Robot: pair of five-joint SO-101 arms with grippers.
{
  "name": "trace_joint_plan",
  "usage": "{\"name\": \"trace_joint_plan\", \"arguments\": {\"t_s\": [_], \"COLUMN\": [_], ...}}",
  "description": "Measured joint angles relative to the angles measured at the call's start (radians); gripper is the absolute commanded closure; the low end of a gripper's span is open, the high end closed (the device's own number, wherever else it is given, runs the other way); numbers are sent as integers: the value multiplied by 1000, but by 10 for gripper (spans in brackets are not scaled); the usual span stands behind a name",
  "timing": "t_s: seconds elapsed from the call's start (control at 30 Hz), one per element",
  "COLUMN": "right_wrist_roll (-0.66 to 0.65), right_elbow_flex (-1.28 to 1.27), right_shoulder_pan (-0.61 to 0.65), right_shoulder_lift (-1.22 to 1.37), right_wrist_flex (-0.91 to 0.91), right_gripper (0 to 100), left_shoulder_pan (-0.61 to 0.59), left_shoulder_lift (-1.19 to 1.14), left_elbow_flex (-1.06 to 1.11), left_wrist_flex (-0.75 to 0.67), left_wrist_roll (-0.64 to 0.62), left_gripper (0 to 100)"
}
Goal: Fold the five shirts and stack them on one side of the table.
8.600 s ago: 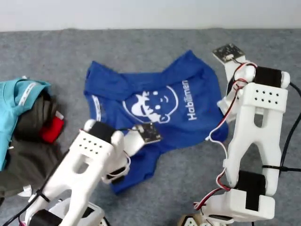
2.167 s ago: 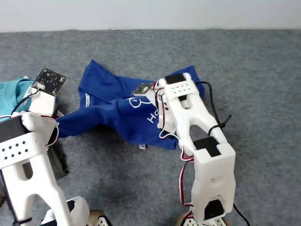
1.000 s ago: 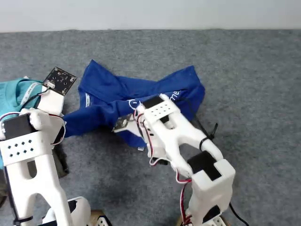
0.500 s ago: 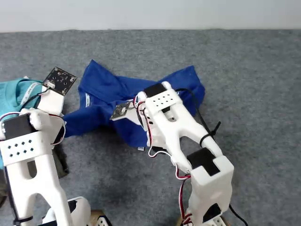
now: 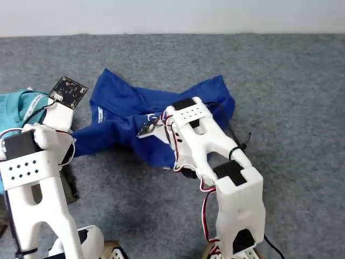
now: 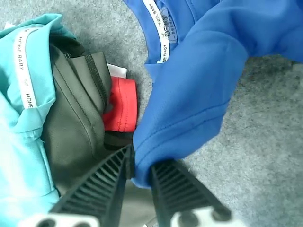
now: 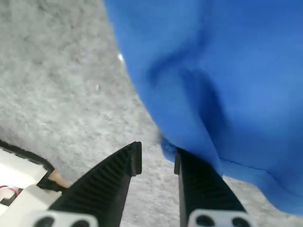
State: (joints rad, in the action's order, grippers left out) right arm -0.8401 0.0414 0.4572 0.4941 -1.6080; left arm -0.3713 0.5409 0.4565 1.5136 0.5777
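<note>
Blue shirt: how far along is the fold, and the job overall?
Done: nothing looks folded or stacked. In hand: the blue shirt lies crumpled mid-table, left pincer shut on one edge, right pincer at another. Remaining: this fold, then the teal shirt, olive garment and red garment heaped beside it.

Left pincer [image 6: 141,158] clamped tight, right pincer [image 7: 157,149] parted.

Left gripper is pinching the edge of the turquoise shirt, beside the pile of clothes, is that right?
Not quite. The left gripper is pinching the edge of the blue shirt, beside the pile of clothes; the left wrist view shows it.
</note>
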Motion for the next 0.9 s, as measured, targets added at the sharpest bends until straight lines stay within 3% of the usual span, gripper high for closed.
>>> {"name": "trace_joint_plan", "arguments": {"t_s": [0.17,0.47,0.9], "right_wrist_roll": [0,0,-3], "right_elbow_flex": [0,0,0], "right_shoulder_pan": [9,152,106], "right_shoulder_lift": [0,0,-144], "right_wrist_flex": [-29,-143,-146], "right_gripper": [876,877,874], "left_shoulder_pan": [0,0,0], "left_shoulder_lift": [0,0,0], "left_elbow_flex": [0,0,0], "left_wrist_flex": [0,0,0], "left_wrist_roll": [0,0,0], "left_gripper": [985,985,985]}}
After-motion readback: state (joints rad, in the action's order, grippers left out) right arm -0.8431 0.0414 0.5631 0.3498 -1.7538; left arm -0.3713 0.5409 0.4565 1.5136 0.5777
